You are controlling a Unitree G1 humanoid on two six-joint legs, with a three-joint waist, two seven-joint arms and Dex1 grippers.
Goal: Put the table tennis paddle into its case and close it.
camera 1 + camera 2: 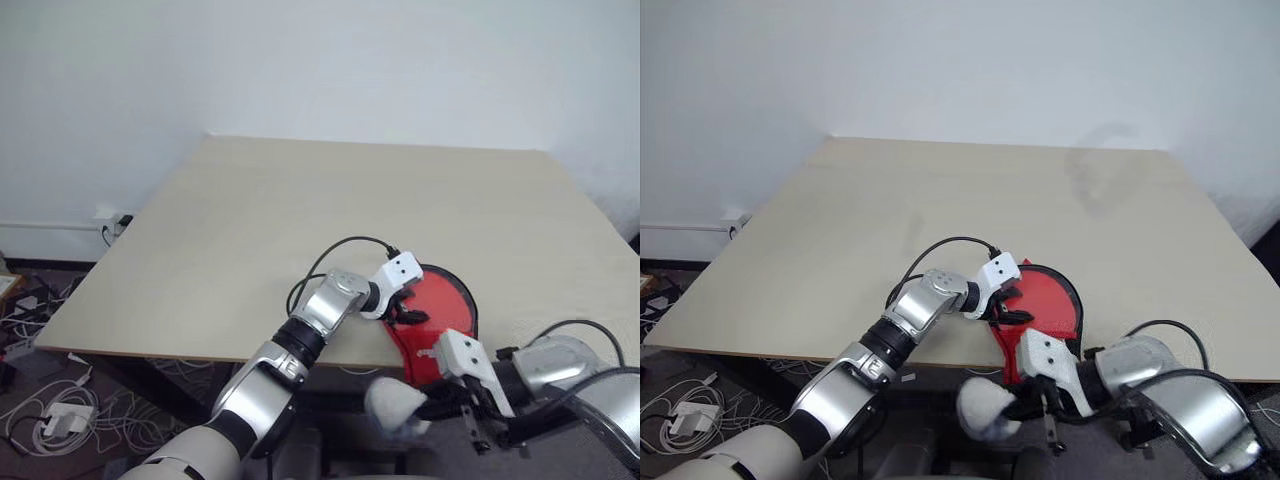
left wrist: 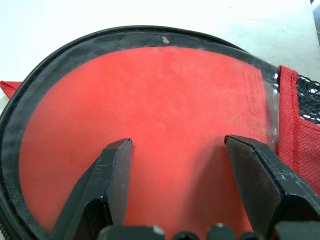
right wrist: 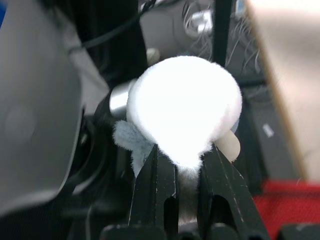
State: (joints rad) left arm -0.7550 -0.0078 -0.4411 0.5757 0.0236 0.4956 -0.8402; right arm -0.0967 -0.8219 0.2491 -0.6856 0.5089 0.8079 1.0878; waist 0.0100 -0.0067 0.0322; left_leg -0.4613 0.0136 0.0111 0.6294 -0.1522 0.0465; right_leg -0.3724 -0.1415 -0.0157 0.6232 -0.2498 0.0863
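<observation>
Broad pale worktop (image 1: 300, 220) against a white wall, bare over most of its far and left stretches, with cables and plugs (image 1: 55, 415) on the floor at the near left. At the near right edge of the worktop, lying flat: the case (image 1: 440, 315), red with a black rim, round end toward the far side and narrow end overhanging the near edge. Inside it, behind the clear plastic window, the red face of the table tennis paddle (image 2: 150, 130), ringed by the black edge of the case; a strip of red fabric and black mesh (image 2: 305, 95) beside the window. Handle not visible. Reaching in from the near left, the left gripper (image 1: 398, 305), over the left side of the case, fingers (image 2: 107, 170) spread apart above the window with nothing between them; whether touching the plastic, hard to say. Lower, off the near edge of the worktop and just below the narrow end of the case, the right gripper (image 1: 425, 408), fingers (image 3: 150, 185) clenched on the base of a fluffy white ball-like tuft (image 3: 185, 110).
</observation>
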